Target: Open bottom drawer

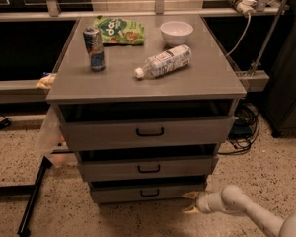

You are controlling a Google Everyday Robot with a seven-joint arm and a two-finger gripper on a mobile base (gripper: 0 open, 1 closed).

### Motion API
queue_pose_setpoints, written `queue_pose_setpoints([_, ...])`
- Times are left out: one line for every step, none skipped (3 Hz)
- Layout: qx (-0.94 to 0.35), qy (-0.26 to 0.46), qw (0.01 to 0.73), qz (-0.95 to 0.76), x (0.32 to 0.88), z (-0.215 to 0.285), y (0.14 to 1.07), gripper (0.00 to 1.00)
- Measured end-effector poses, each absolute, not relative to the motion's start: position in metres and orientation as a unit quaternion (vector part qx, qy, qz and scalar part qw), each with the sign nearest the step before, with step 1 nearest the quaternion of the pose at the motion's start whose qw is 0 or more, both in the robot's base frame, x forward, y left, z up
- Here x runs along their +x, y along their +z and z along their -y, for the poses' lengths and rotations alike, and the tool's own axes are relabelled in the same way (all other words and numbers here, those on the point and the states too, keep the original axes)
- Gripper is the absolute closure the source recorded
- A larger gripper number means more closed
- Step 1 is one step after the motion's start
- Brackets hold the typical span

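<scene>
The bottom drawer (118, 194) sits lowest in the grey cabinet (222, 85), just above the speckled floor (138, 221), with its small black loop handle (149, 193) at the centre of the front. Above it are the middle drawer (108, 171) and the top drawer (98, 133), each wider than the one below. The gripper (190, 203) is low at the right, just beside the bottom drawer's right end and well apart from the handle. Its two pale fingertips (190, 195) point left and are spread apart with nothing between them. The upper tip seems to reach the drawer's corner, though contact is hard to judge. On the cabinet top stand a can (94, 49) and a white bowl (176, 32), with a green snack bag (119, 31) behind and a plastic bottle (164, 61) lying on its side.
</scene>
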State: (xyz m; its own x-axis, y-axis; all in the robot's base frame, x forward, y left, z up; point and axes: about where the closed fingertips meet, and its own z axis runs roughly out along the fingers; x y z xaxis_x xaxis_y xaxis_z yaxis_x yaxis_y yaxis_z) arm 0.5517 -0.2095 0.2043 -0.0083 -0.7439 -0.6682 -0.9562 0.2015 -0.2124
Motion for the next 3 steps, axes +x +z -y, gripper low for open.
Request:
queue_pose_setpoints([-0.615, 0.154, 0.355, -0.687, 0.558, 0.204, 0.201, 0.12])
queue_pose_setpoints([-0.617, 0.157, 0.365, -0.68, 0.566, 0.198, 0.199, 0.12])
queue_pose_setpoints([-0.62, 0.163, 0.371, -0.672, 0.574, 0.19, 0.196, 0.11])
